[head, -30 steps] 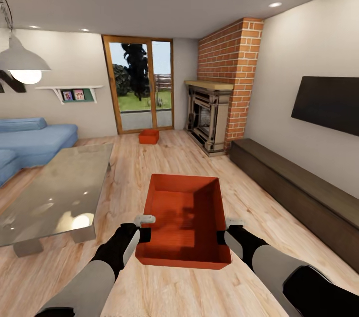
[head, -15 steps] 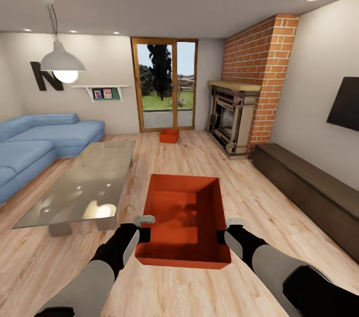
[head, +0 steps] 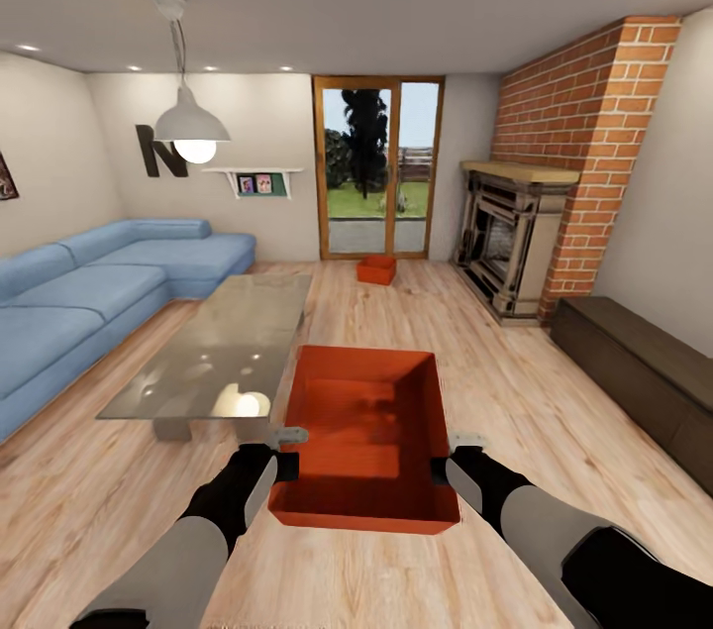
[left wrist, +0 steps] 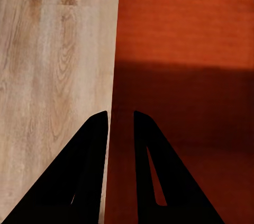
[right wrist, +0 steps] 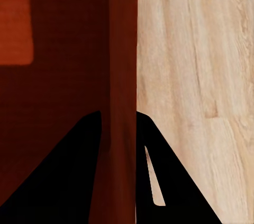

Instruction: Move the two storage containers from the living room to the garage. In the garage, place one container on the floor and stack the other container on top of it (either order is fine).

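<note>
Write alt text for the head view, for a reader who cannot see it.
Both grippers, left gripper and right gripper, hold an orange-red storage container by its side walls above the wood floor. A second container sits by the glass door, between a blue sofa and a brick fireplace.

Light wood plank floor (head: 555, 431) under off-white walls. A blue sofa (head: 89, 282) sits beside a glass coffee table (head: 223, 342). A brick fireplace (head: 555, 213) stands near the glass door (head: 381, 168); a dark low cabinet (head: 644, 371) lines one wall, and a lit pendant lamp (head: 191, 129) hangs overhead.
</note>
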